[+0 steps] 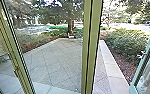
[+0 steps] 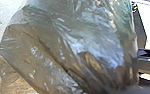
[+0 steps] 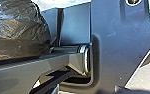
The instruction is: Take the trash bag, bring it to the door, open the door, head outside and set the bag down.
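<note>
One trash bag (image 2: pixel 73 50) is beside the robot's base (image 3: pixel 121 50), seemingly picked up and brought to the green door frame (image 1: pixel 91 50) ahead of that base. Either hand's grip: cannot tell. Going outside and bag-lowering apparently remain.

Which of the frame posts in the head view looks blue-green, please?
The slanted post at the right; the broad central post and the left post look yellow-green.

And here, past the upright green frame (image 1: pixel 92 47), a tiled terrace (image 1: pixel 56 60) stretches out to a tree trunk (image 1: pixel 70 28); leafy shrubs (image 1: pixel 127 43) crowd beyond the pale curb (image 1: pixel 111 65) on the right, beside a slanting teal frame (image 1: pixel 144 62).
</note>
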